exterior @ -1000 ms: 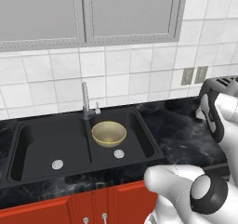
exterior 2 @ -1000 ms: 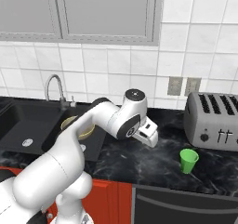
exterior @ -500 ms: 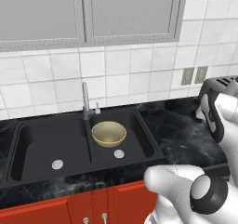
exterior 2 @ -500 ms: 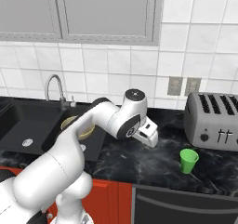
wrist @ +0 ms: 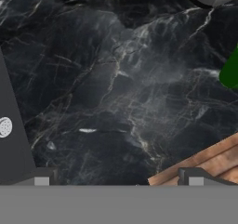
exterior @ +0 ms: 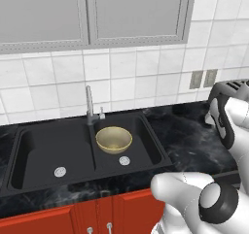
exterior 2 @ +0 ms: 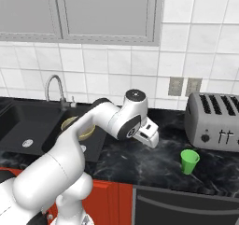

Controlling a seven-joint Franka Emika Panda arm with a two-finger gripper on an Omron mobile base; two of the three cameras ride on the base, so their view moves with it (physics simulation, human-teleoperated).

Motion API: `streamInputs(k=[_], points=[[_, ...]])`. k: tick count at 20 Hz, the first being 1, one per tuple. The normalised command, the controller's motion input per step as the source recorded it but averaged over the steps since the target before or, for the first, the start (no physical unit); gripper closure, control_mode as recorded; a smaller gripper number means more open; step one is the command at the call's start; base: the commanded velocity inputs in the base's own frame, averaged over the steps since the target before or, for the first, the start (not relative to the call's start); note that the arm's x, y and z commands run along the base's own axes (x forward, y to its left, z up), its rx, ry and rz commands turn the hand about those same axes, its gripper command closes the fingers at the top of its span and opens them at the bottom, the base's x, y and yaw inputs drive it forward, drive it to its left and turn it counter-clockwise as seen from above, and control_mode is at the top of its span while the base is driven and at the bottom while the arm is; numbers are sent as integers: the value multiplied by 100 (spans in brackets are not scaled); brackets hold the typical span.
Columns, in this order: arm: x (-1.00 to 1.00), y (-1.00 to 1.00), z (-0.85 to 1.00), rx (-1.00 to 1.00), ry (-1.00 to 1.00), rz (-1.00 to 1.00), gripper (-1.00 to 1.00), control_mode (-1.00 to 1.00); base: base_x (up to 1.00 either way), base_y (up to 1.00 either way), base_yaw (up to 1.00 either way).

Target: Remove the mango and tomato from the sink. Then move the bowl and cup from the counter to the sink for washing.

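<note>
I am holding my fingers (exterior 2: 152,140) spread wide and empty over bare dark worktop (exterior 2: 140,165), judging the cup (exterior 2: 189,161) to be my next pickup. It is standing upright near the front edge, just before the toaster (exterior 2: 214,122), nothing blocking the way. Farther off, the bowl (exterior: 114,139) is already sitting in the sink (exterior: 44,153), beneath the faucet (exterior: 89,103).

Glossy black marble-like counter (wrist: 121,88), matte black sink (exterior: 44,150) (silvery faucet (exterior: 89,104), probably metal).
</note>
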Motion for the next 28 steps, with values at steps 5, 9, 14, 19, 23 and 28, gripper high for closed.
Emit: streamInputs(k=[5,9,14,19,23,28], points=[[-4,0,0,0,-1,0,-100,-100,0,0,0],[-7,-5,-1,-1,-9,-16,-100,-100,0,0,0],[-11,-26,7,-22,0,-10,-100,-100,0,0,0],[-7,-24,16,-18,0,-3,-100,-100,0,0,0],[-16,-24,14,1,2,7,-100,-100,0,0,0],[-11,-14,14,10,3,10,-100,-100,0,0,0]])
